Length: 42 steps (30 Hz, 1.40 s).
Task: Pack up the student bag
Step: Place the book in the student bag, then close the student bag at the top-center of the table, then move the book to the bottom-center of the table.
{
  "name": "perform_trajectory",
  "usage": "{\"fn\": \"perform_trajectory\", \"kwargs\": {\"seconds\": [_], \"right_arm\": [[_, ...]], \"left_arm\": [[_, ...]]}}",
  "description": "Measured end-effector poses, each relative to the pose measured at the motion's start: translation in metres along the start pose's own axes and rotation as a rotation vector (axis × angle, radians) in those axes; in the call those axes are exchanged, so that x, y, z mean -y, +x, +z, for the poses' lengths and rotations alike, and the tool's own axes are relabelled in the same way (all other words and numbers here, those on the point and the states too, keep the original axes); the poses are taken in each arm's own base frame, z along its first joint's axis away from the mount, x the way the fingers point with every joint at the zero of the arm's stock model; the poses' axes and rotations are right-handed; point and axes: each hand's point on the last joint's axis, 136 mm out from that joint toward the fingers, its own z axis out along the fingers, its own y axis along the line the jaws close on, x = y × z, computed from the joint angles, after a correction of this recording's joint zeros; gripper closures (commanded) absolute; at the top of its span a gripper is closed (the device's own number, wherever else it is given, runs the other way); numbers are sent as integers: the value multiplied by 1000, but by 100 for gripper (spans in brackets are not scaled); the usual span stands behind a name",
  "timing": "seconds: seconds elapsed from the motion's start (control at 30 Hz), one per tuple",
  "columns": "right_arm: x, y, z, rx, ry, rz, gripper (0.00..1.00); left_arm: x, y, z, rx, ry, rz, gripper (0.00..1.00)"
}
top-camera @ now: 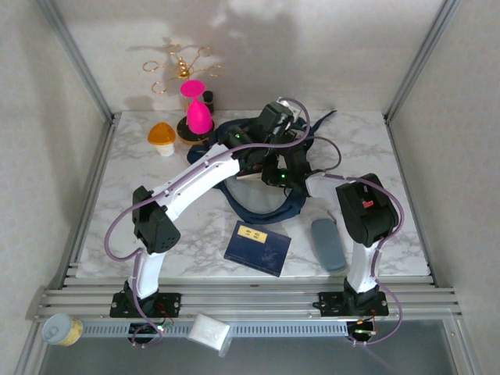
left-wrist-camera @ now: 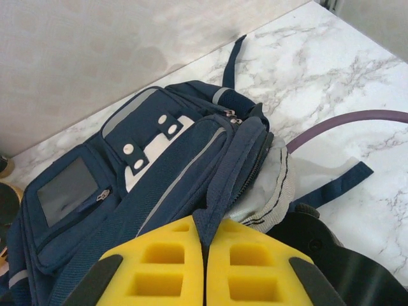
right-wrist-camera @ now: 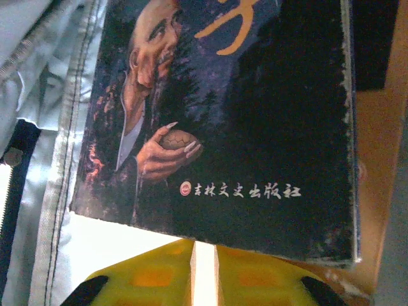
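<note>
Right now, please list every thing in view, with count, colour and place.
student bag: 1, navy, table centre
dark-cover book: 1, black, beside bag lining
flat book: 1, navy with yellow label, front of bag
soft case: 1, grey-blue, right of flat book
vase: 1, pink, back left
mushroom figure: 1, orange, left of vase
wire stand: 1, gold, behind vase
left pincer: 1, yellow, shut on bag fabric
right pincer: 1, yellow, below dark-cover book, grip unclear

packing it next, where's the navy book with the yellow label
Top view: navy book lies flat at the table's near edge, centre, left of the grey case.
</note>
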Motion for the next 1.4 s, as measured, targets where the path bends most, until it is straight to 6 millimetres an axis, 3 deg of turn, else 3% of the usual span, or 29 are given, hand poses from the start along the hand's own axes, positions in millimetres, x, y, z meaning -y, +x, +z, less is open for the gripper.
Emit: {"fn": "perform_trajectory", "kwargs": {"seconds": [0.13, 0.23, 0.37, 0.43, 0.6, 0.7, 0.77, 0.97, 1.07, 1.27, 1.4], "right_arm": [[-4, 2, -9, 17, -22, -32, 81], [-6, 18, -35, 5, -25, -50, 77], [-19, 26, -85, 16, -21, -62, 74], [-26, 24, -109, 36, -15, -64, 71], [-36, 25, -169, 83, 26, -34, 67], [-35, 38, -188, 58, 47, -9, 67], [-31, 51, -198, 16, 68, 8, 68], [-19, 85, -215, -108, 134, 46, 65], [-8, 102, -209, -156, 153, 61, 58], [24, 152, -180, -323, 200, 123, 49], [33, 173, -167, -388, 196, 145, 46]], "left_arm": [[0, 0, 1, 5, 1, -26, 100], [0, 0, 1, 4, 1, -42, 100], [5, 6, 4, -12, 24, -73, 97], [11, 16, 9, -34, 50, -97, 95], [29, 66, 23, -144, 125, -200, 69], [37, 93, 16, -194, 184, -291, 60], [35, 107, -2, -207, 206, -360, 56], [12, 130, -97, -96, 283, -634, 51], [9, 163, -130, -81, 314, -783, 49], [30, 267, -146, -257, 307, -977, 47], [45, 306, -150, -346, 285, -1048, 45]]}}
